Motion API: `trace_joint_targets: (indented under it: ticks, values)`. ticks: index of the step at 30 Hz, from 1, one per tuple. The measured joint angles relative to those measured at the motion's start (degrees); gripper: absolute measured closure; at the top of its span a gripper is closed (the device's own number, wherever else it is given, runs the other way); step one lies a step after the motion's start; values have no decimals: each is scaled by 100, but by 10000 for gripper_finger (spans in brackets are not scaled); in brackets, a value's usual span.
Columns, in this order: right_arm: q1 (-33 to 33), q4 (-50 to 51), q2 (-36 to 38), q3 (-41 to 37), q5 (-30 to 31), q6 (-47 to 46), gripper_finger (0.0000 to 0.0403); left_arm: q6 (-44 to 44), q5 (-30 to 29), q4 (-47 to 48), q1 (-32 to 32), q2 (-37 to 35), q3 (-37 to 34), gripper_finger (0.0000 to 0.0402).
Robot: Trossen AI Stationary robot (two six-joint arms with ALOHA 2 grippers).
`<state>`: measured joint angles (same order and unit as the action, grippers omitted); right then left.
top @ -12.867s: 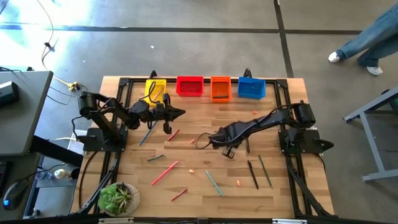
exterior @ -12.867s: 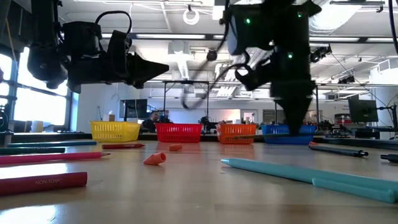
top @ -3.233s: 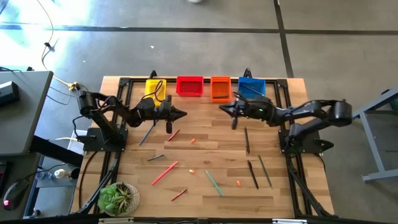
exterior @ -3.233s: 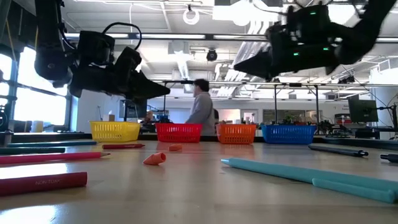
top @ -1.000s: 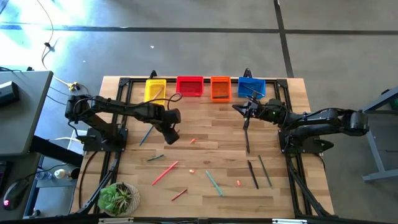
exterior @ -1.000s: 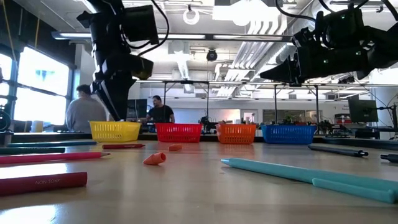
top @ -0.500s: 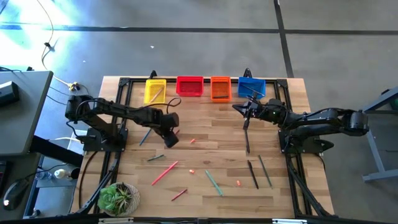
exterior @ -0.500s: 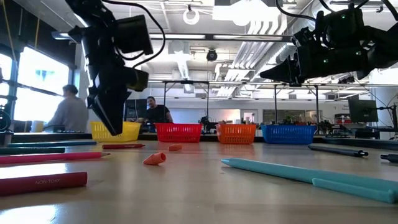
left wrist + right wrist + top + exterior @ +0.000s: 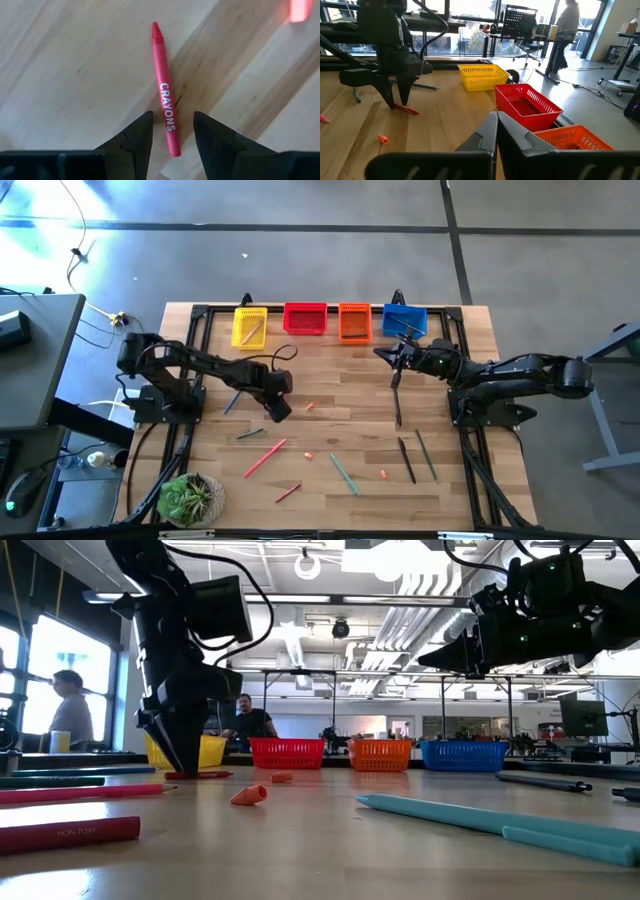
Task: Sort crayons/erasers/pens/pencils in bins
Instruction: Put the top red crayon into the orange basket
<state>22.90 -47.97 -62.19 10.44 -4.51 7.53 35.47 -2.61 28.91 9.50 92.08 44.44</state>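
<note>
The left gripper [image 9: 170,131] points straight down at the wooden table [image 9: 330,490], its two dark fingers standing apart on either side of a red crayon [image 9: 165,90] that lies flat on the pale planks; the crayon's lower end sits between the fingertips, and whether they touch its paper wrapper cannot be told. White capitals reading CRAYONS run along the wrapper, and the waxy tip tapers to a point. From overhead the left gripper [image 9: 276,402] hides most of that crayon. The right gripper [image 9: 384,354] hangs above the table in front of the bins, its fingers pressed together and empty, with the right arm's dark links covering part of the surface behind it. Four small rectangular trays with latticed plastic walls line the far edge: the yellow bin [image 9: 249,326], the red bin [image 9: 305,318], the orange bin [image 9: 354,321] and the blue bin [image 9: 404,320]; their contents are hard to make out, save a thin stick in the yellow one. Erasers, stubby pale orange-pink nubs, lie loose, one [image 9: 248,795] near the low camera. A long teal stick [image 9: 500,823] is cut off at the frame's right edge. A potted plant [image 9: 190,498] stands at the near left corner.
</note>
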Motion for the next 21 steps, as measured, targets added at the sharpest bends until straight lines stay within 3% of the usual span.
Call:
trace_joint_targets:
  ticks: [10,21]
  values:
    - [0,-8,0,-2,0,0,402,-32,-51,41,8,152,12,279]
    - [0,-11,0,-2,2,0,402,-580,0,54,138,152,-1,385]
